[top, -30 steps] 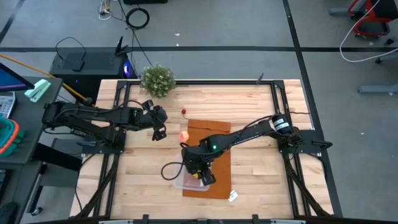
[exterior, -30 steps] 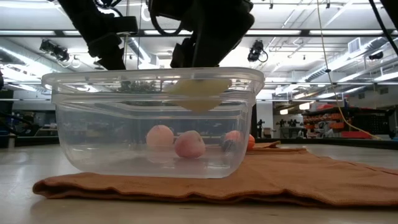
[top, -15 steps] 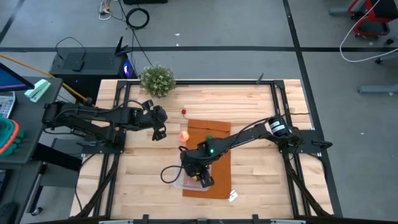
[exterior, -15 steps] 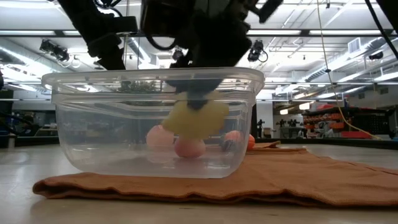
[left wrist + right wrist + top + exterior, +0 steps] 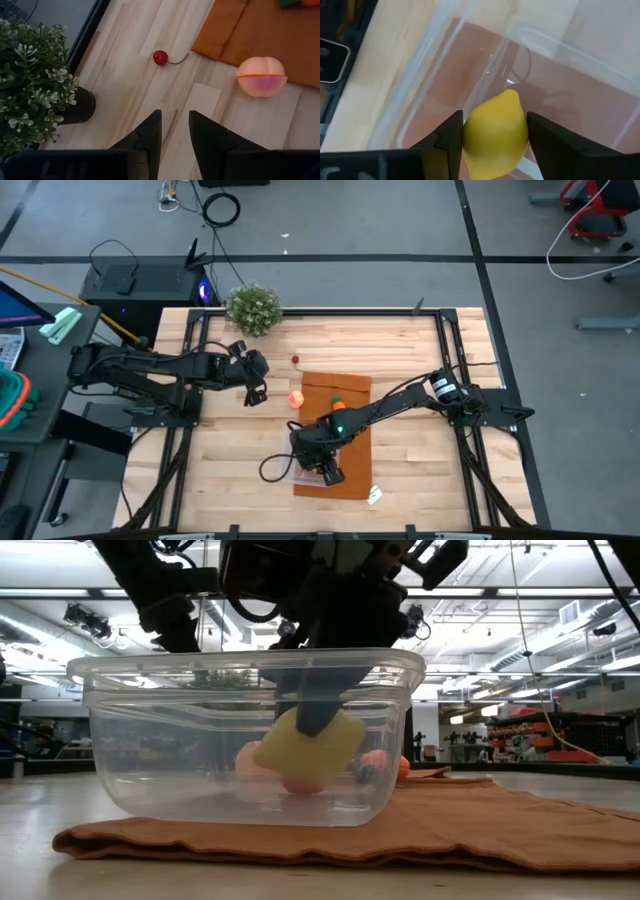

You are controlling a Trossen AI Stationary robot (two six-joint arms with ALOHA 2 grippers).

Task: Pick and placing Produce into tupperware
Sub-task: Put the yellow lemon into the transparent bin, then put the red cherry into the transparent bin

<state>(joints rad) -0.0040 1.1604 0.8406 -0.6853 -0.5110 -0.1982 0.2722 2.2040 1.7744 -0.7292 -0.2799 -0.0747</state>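
The clear tupperware (image 5: 303, 470) (image 5: 245, 735) stands on the near end of a brown-orange mat (image 5: 345, 392). My right gripper (image 5: 318, 464) (image 5: 495, 131) reaches down into it, shut on the yellow lemon (image 5: 308, 746). Small pink and red pieces (image 5: 245, 756) lie on the box floor behind the lemon. A peach-like fruit (image 5: 296, 397) (image 5: 261, 76), a cherry (image 5: 296, 361) (image 5: 160, 57) and a carrot (image 5: 338, 402) lie outside the box. My left gripper (image 5: 254, 392) (image 5: 175, 125) hovers left of the peach, its fingers a narrow gap apart. My right gripper pinches the lemon's two long sides (image 5: 470, 135) between its fingers (image 5: 451, 134). It comes from above, pointing down into the box. The lemon's pointed end (image 5: 512, 96) sticks out past the fingertips. The lemon sits below the tupperware's rim; whether it touches the floor, I cannot tell.
A bushy potted plant (image 5: 253, 308) (image 5: 30, 85) stands at the table's far left corner. A small white tag (image 5: 375, 496) lies near the mat's near right corner. Bare wood lies to the right of the mat (image 5: 420, 430).
My right gripper has gone down into the tupperware with the lemon and shifted a little toward the table's near edge. The lemon was at rim height a second ago and is now low inside the box.
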